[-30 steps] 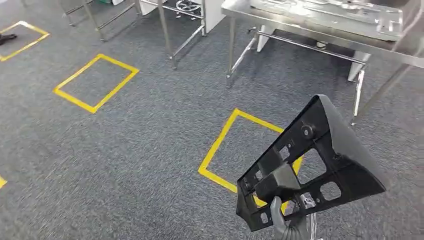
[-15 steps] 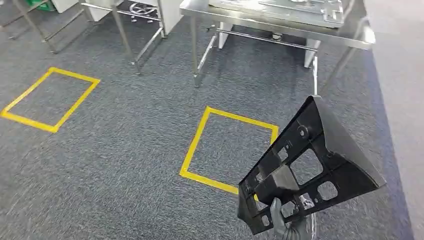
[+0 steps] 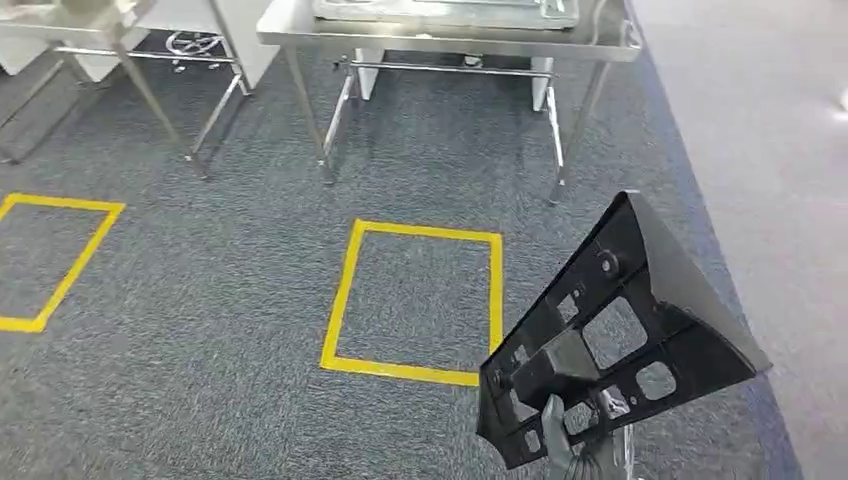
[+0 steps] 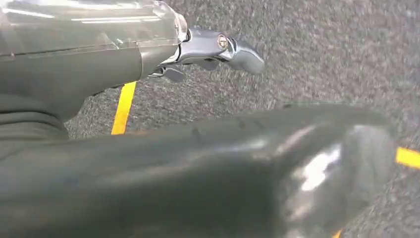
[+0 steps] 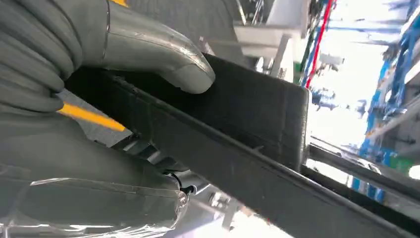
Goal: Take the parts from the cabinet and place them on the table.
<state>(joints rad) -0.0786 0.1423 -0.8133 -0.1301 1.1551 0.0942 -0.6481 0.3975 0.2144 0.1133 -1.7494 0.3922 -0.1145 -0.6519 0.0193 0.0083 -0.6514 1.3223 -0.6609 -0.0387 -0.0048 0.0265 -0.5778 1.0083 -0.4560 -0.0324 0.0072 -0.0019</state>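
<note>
A black plastic part [image 3: 640, 320], triangular with several cut-out holes, stands tilted at the lower right of the head view. My right hand [image 3: 578, 452] grips its lower edge from below. In the right wrist view the grey thumb [image 5: 163, 59] presses on the part's flat dark rim [image 5: 247, 114]. A steel table [image 3: 600, 45] stands ahead at the top of the head view, with pale metal pieces [image 3: 440, 10] lying on it. My left hand [image 4: 208, 47] hangs over the carpet with a silver finger stretched out and nothing in it.
A yellow taped square [image 3: 345, 290] marks the grey carpet in front of the table, and another [image 3: 80, 255] lies to the left. A second steel table [image 3: 130, 60] stands at the upper left. Lighter smooth floor [image 3: 770, 150] runs along the right.
The whole view has swung round: the table and the yellow square now lie nearly straight ahead. The black part stays in my right hand as before.
</note>
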